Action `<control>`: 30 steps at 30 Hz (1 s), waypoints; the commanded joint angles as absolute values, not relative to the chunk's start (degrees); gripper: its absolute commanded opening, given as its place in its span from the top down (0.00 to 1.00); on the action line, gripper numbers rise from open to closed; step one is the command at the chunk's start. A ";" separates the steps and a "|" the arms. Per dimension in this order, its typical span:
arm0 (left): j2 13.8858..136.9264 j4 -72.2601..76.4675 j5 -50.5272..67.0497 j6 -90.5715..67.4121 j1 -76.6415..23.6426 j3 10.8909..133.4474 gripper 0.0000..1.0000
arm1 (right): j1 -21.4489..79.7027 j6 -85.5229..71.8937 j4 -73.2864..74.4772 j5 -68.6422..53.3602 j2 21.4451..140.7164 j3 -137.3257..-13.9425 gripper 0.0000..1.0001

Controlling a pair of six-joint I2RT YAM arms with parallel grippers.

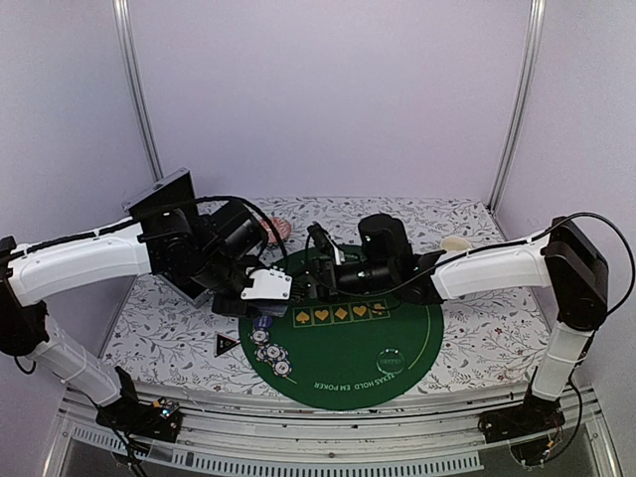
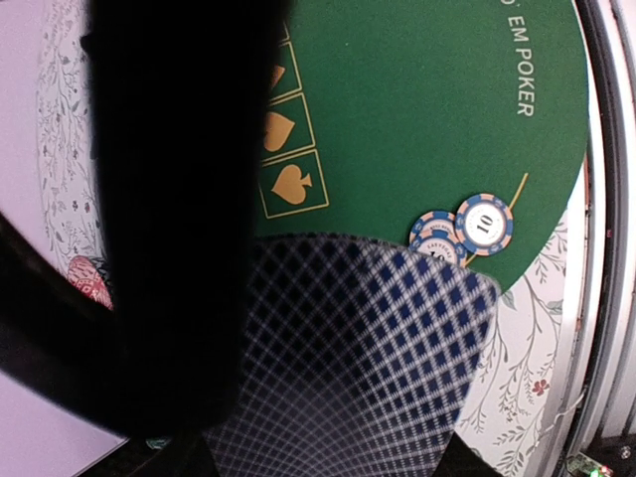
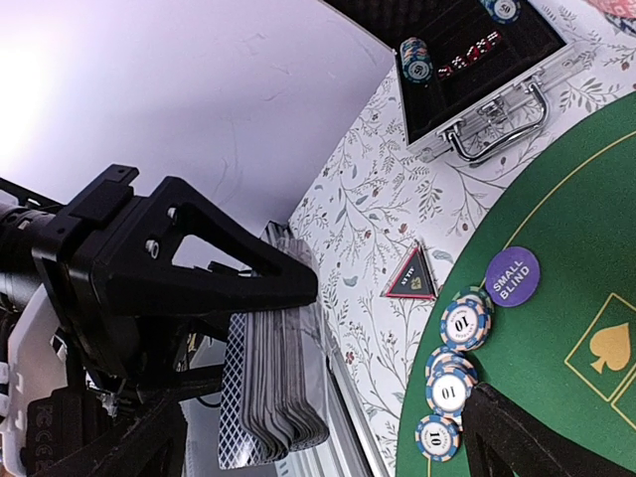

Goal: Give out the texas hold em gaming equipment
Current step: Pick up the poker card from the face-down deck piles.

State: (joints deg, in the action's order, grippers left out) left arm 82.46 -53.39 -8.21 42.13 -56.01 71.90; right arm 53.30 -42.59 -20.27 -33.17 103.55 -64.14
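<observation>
- Left jaws, from the left wrist camera: I see them opening around the deck of cards (image 2: pixel 378 358). Its blue lattice back fills the lower frame, and one black finger (image 2: pixel 179 219) crosses in front.
- Past the deck lies the green mat (image 2: pixel 417 99). Three blue-and-white poker chips (image 2: pixel 484 221) sit on it, just inside its edge.
- The floral table (image 2: pixel 537 338) shows beyond that edge.
- From the right wrist camera, the right jaws are released. Their fingers (image 3: pixel 527 442) stand wide apart at the bottom corners and grasp nothing.
- In front of them the left jaws hold the deck on edge, off the mat's side and above the table.
- A purple SMALL BLIND disc (image 3: pixel 513 275) rests on the mat just inside its border. A line of poker chips runs along that border beside it.
- A triangular marker (image 3: pixel 410 273) lies on the table just outside the mat.
- Farther from the mat an open metal case (image 3: pixel 497 109) holds more poker chips in its black lining.
- From the top camera, both jaws meet over the mat's rear left part, facing each other.
- A clear disc (image 1: pixel 391 360) lies on the mat near its front edge.
- A pink dish (image 1: pixel 278 231) sits behind the mat, and a cream mug (image 1: pixel 455 243) behind its right side.
</observation>
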 commanded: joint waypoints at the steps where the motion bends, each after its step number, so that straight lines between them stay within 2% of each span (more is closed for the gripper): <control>1: 80.32 -51.48 -9.20 41.75 -56.99 70.25 0.48 | 53.68 -43.50 -22.98 -34.96 105.31 -65.60 0.01; 8: 80.03 -50.86 -9.07 41.02 -56.92 71.14 0.48 | 53.99 -43.28 -23.45 -34.47 105.99 -65.14 0.00; 17: 80.69 -50.32 -8.44 40.49 -57.02 72.13 0.48 | 54.71 -44.24 -22.16 -33.62 110.96 -68.81 0.04; 23: 80.48 -50.35 -9.08 40.52 -57.02 71.61 0.48 | 54.56 -42.63 -16.56 -26.26 107.24 -66.38 0.07; 30: 81.22 -50.34 -9.69 40.43 -57.03 72.04 0.48 | 54.57 -40.46 -12.13 -24.47 105.35 -65.74 0.13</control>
State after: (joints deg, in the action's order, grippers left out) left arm 81.03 -51.51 -9.45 41.10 -56.10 70.57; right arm 54.76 -42.39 -16.88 -27.94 107.26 -66.78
